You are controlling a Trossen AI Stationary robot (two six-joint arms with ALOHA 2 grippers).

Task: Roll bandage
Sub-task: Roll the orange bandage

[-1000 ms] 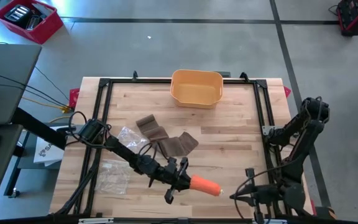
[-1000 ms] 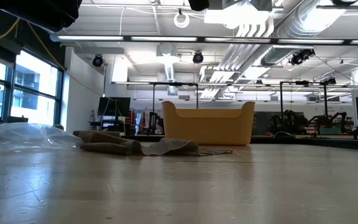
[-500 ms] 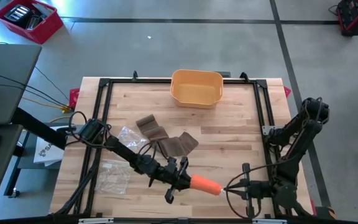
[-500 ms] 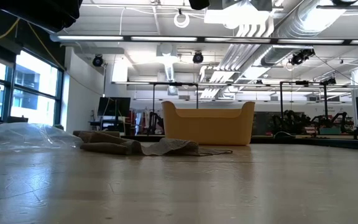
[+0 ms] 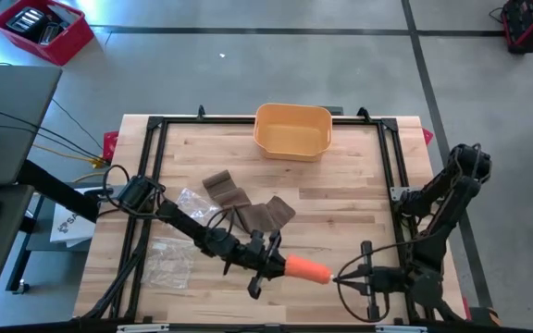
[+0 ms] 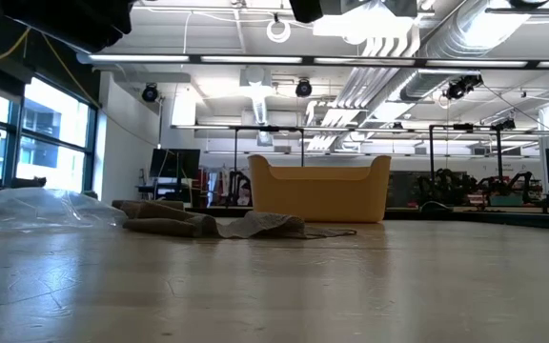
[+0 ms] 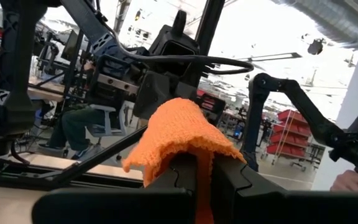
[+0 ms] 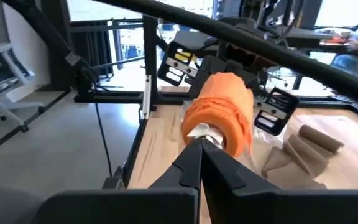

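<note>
Left gripper (image 5: 276, 264): we see it reaching high over the table's near edge, fingers clamped on the orange knitted bandage roll (image 5: 306, 271).
Right gripper (image 5: 339, 277): we see it closed, tip touching the roll's end.
Brown crepe bandage (image 5: 248, 208): lies loose, folded, mid-table.

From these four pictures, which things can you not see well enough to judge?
- Low view: neither arm's fingers nor the orange roll appear; they are outside the frame.
- High view: where the right gripper meets the orange roll is too small to tell touching from apart.
- Left wrist view: the left gripper hides the roll's lower part.
- Low view: the bandage hides its own far folds.
</note>
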